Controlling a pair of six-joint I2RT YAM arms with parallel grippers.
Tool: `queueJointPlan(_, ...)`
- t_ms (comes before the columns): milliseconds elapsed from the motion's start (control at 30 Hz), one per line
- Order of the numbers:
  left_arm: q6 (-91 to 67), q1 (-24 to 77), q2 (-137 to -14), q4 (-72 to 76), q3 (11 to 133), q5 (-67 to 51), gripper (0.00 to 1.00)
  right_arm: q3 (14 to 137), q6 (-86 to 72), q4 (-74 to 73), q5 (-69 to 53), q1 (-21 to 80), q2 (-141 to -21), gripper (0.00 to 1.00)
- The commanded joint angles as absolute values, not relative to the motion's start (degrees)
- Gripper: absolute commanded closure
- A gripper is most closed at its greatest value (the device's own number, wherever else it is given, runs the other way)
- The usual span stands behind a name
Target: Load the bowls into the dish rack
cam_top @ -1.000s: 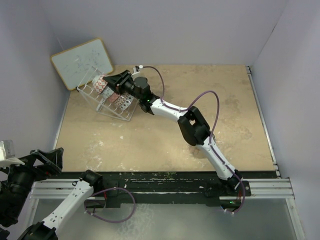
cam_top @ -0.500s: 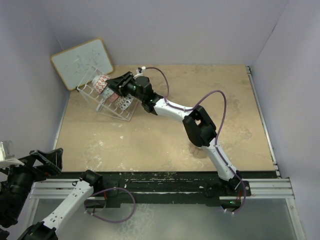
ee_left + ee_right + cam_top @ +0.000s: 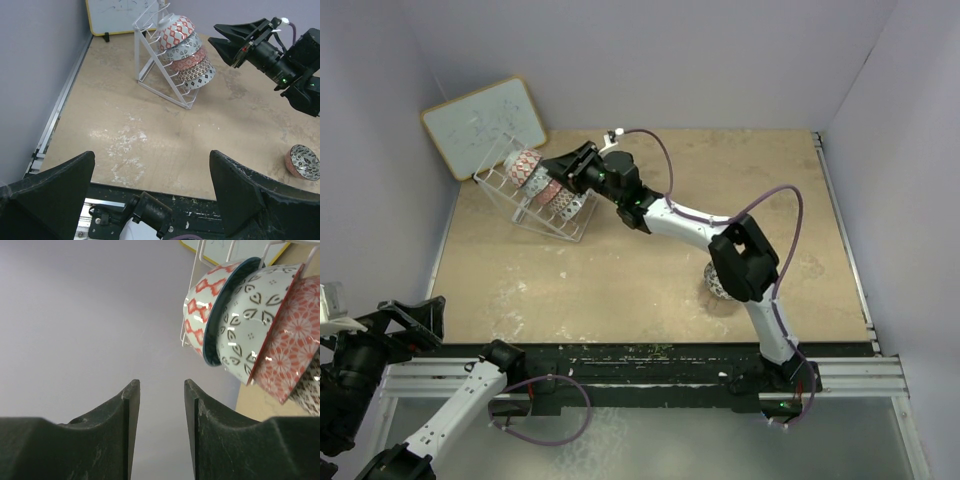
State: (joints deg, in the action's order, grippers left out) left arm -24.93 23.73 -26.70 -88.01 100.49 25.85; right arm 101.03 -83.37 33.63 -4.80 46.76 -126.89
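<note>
1. Standing on edge in the dish rack, five bowls nest one against the next. The red-diamond bowl is highest, then the grey leaf-print bowl, then the pink floral bowl. Two black-and-white bowls are lowest, at the rack's lower end.
2. The right gripper hangs just beside the rack's upper bowls without touching them. Its fingers are a little apart and hold nothing.
3. From the right wrist, only the purple wall shows through the gap between those fingers. The rack's bowls show their patterned outsides off to one side.
4. A sixth one, the loose bowl, sits upright on the table, well apart from the rack. From above, the right arm's elbow partly hides it.
5. The left gripper is held well apart from the rack, over the table's near edge. Its fingers are spread wide and empty.
6. A wood-framed whiteboard leans on the far side of the rack, just beside it.
</note>
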Motion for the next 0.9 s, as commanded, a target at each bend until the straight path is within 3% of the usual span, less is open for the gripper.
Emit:
queueJointPlan(0,-25.51,24.00,-27.09,-87.20,101.59,26.50,0.01,95.13,-77.31,33.93,-3.99,46.61,-117.66,0.56)
queueJointPlan(267,-24.80,24.23,-27.43,-85.56,101.11,26.28,0.01,78.92,-56.80,14.18,2.65,46.61,-97.83,0.50)
queueJointPlan(467,-24.81,24.35,-27.38,-82.57,98.26,24.64,0.01,73.72,-43.21,-13.47,15.88,46.55,-84.53,0.47)
queueJointPlan(600,-24.93,24.42,-27.30,-80.65,96.58,23.70,0.01,68.20,-43.20,-28.75,24.18,46.18,-76.46,0.42)
queueJointPlan(867,-24.74,24.40,-27.44,-78.69,94.86,22.32,0.01,58.28,-46.21,-41.32,23.79,42.63,-68.96,0.42)
